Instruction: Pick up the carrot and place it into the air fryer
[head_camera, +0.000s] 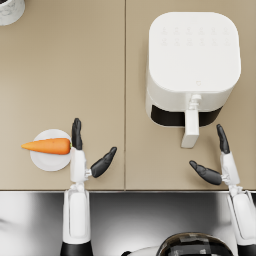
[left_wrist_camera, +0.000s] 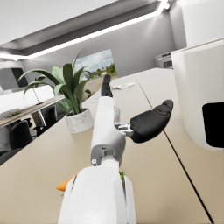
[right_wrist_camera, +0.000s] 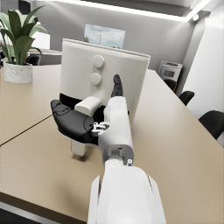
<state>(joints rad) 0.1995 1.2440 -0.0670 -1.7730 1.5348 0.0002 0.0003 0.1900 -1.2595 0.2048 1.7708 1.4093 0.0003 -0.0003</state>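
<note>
An orange carrot (head_camera: 47, 146) lies on a small white plate (head_camera: 48, 161) at the left of the tan table. My left hand (head_camera: 82, 152) hovers just right of the plate, fingers spread, holding nothing; its fingertips reach the carrot's thick end. In the left wrist view only a sliver of the carrot (left_wrist_camera: 64, 185) shows beside the forearm, with the left hand (left_wrist_camera: 127, 118) above it. The white air fryer (head_camera: 192, 67) stands at the right with its drawer handle (head_camera: 191, 127) facing me. My right hand (head_camera: 218, 159) is open just right of the handle; the right wrist view shows the right hand (right_wrist_camera: 94, 116) before the air fryer (right_wrist_camera: 103, 74).
A potted plant in a white pot (left_wrist_camera: 80, 121) stands at the table's far left corner, its pot (head_camera: 10, 10) showing in the head view. A seam (head_camera: 125, 95) runs down the table's middle. The table's front edge (head_camera: 125, 190) lies just below both hands.
</note>
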